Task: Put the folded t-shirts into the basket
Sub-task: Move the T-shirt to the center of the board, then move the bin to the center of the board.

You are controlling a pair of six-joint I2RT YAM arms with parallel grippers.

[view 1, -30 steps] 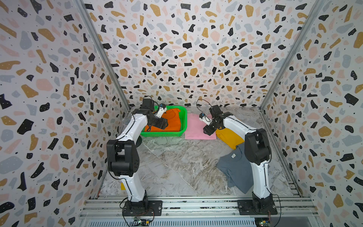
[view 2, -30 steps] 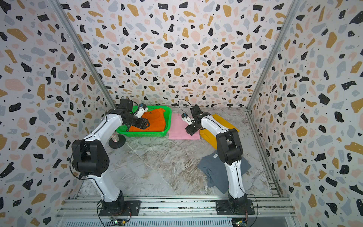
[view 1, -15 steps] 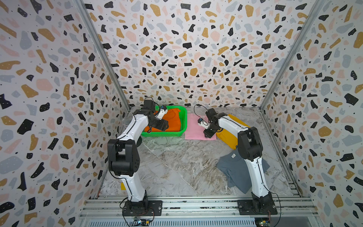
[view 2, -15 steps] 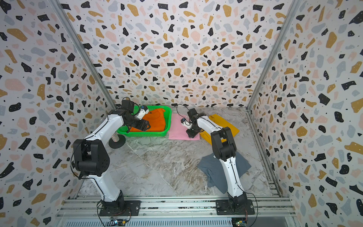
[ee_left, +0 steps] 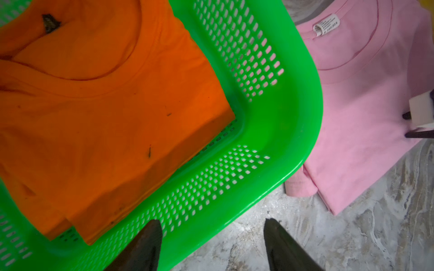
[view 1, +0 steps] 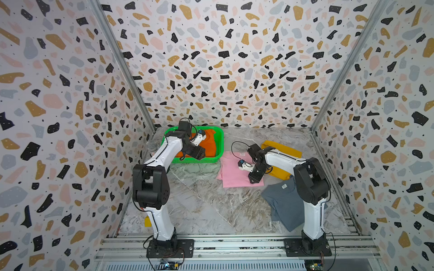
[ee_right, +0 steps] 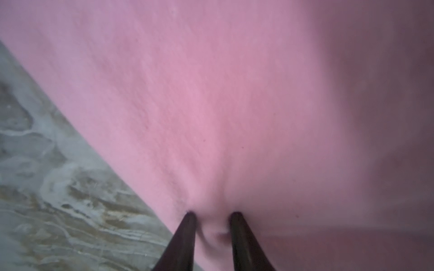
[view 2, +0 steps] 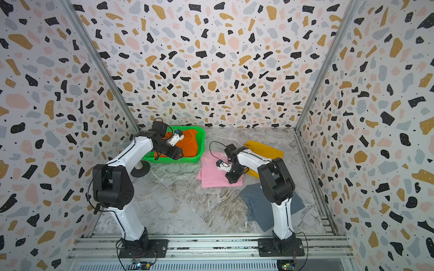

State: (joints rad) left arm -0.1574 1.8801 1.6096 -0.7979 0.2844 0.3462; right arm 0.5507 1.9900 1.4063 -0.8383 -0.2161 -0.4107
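Faintly, print shows on the white neck label (ee_left: 326,24) of the pink folded cloth t-shirt (ee_left: 364,93), too small to read. That shirt lies on the marble-patterned table (view 1: 211,206) just beside the bright green perforated plastic basket (ee_left: 303,117), which holds the orange folded t-shirt (ee_left: 105,117). The left fingers (ee_left: 141,248) stand apart over the basket's corner rim; the right fingers (ee_right: 185,237) pinch a pucker of pink cloth near its edge. A slate grey folded t-shirt (view 1: 281,204) and a mustard yellow folded t-shirt (view 1: 281,149) lie nearby, with bare table in front.

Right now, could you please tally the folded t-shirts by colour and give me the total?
orange t-shirt: 1
pink t-shirt: 1
mustard yellow t-shirt: 1
slate grey t-shirt: 1
Total: 4
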